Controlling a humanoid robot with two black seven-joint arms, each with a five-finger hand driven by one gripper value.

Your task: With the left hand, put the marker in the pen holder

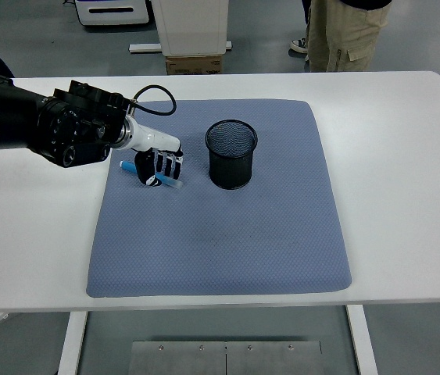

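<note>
One blue marker (129, 166), one black mesh cylindrical pen holder (231, 154), one blue-grey padded mat (220, 234), one white table (407, 195). Marker flat on mat, left of holder, long axis left-right, angled slightly toward near edge. Left hand (155, 167) over marker, fingers curled around it.

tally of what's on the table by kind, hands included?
Marker: 1, blue, under the left hand
Pen holder: 1, black mesh, upright
Mat: 1, blue-grey
Left hand: 1, fingers curled around the marker
Total: 4
</note>
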